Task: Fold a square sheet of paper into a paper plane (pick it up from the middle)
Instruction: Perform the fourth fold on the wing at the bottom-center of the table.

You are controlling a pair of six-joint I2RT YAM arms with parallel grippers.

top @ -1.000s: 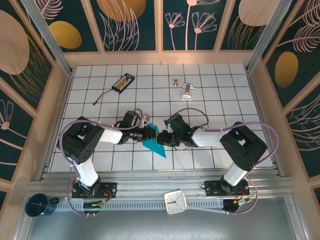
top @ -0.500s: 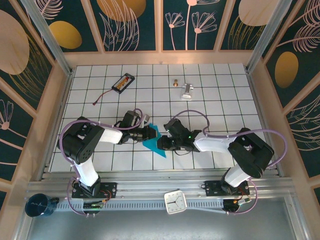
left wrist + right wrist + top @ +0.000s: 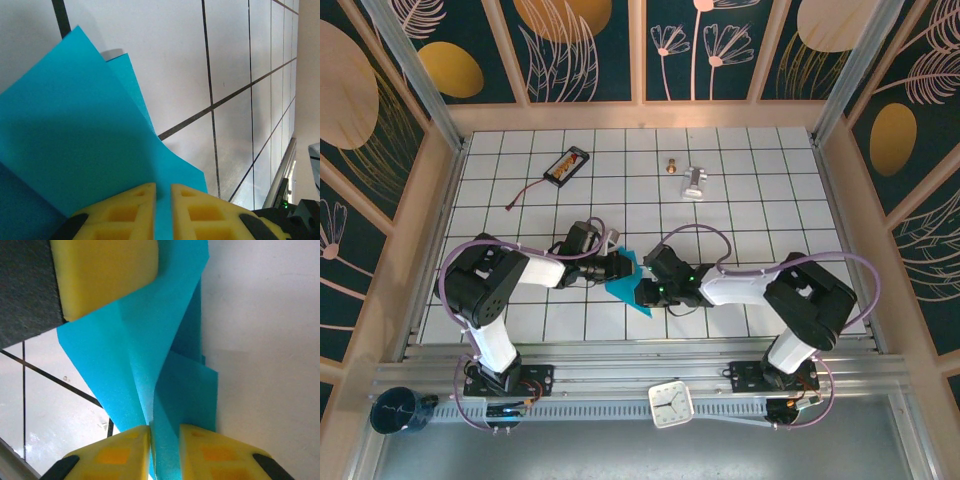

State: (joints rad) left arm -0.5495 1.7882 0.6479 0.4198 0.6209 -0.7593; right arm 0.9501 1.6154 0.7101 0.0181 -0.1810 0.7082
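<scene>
Here, the left hand (image 3: 623, 266) and the right hand (image 3: 642, 290) meet over the near middle of the counter (image 3: 760, 210). Both are at the teal-blue sheet of paper (image 3: 624, 284), which is folded into several overlapping layers. In the top view the paper lies between the two hands as a narrow pointed shape, its tip directed toward the near edge of the counter and slightly right. In the left wrist view the yellow fingers (image 3: 125, 210) stand slightly apart at the paper, with a narrow gap between them. The layers fan away from the fingers over the white grid tiles; whether they touch the surface cannot be told. In the right wrist view the yellow pads (image 3: 120, 450) stand apart on either side of a creased ridge of the same paper, and a further yellow pad (image 3: 105, 275) overlaps the paper's upper edge. Well apart, on the far side of the counter, lie a black battery pack (image 3: 567, 165) with its lead, a small brass-coloured piece (image 3: 671, 166) and, just beside it, a silver metal piece (image 3: 694, 182). A white clock (image 3: 671, 404) sits on the rail between the arm bases.
</scene>
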